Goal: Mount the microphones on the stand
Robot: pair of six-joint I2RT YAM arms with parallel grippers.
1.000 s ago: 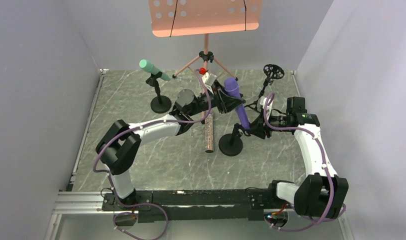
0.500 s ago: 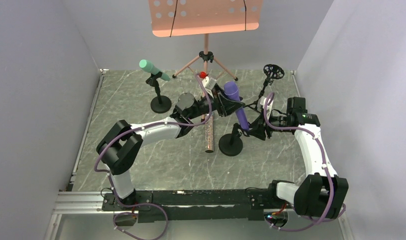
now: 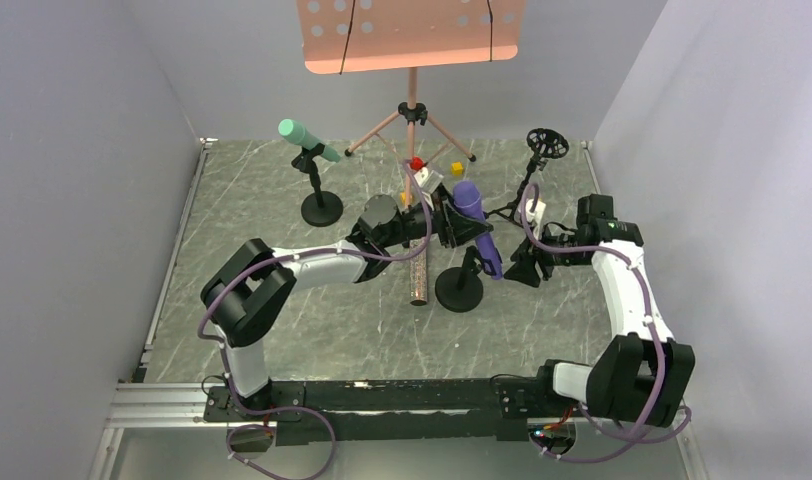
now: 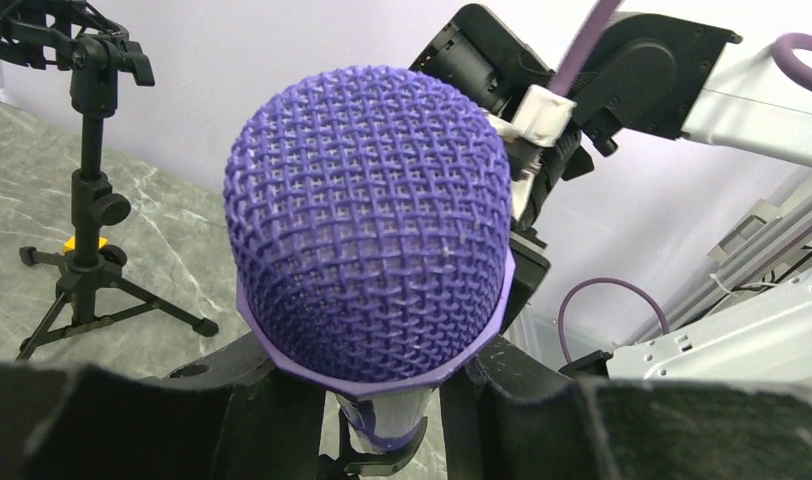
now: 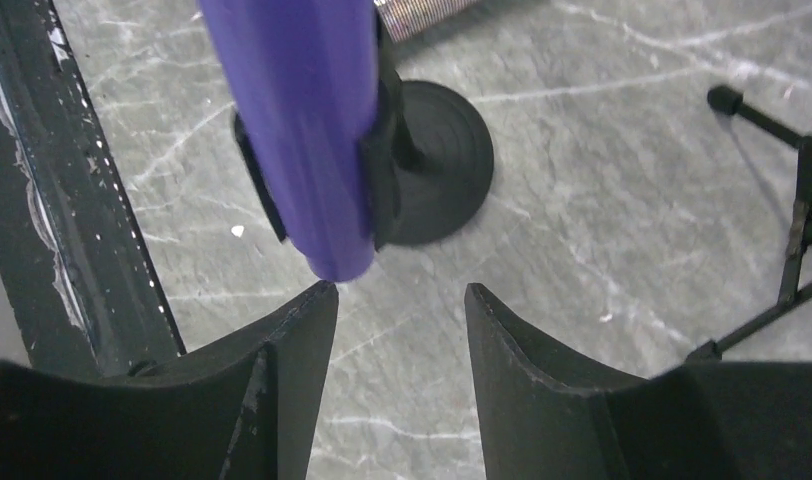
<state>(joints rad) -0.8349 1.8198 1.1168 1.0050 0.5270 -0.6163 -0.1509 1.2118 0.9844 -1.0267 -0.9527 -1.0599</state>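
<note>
On marble table (image 3: 282,310), pinching purple mic (image 4: 367,230) with left gripper (image 4: 382,397), probably steadying it in clip (image 5: 384,200); right gripper (image 5: 397,295) parted, empty.

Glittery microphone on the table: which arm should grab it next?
Probably right: the right gripper is open and empty beside the stand, near the glittery microphone. The left gripper is shut on the purple microphone.

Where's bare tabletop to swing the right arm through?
Free: the near strip between the round stand base and the front rail; the left edge beside the mint-green microphone's stand. Crowded: centre, around the purple microphone and glittery microphone.
</note>
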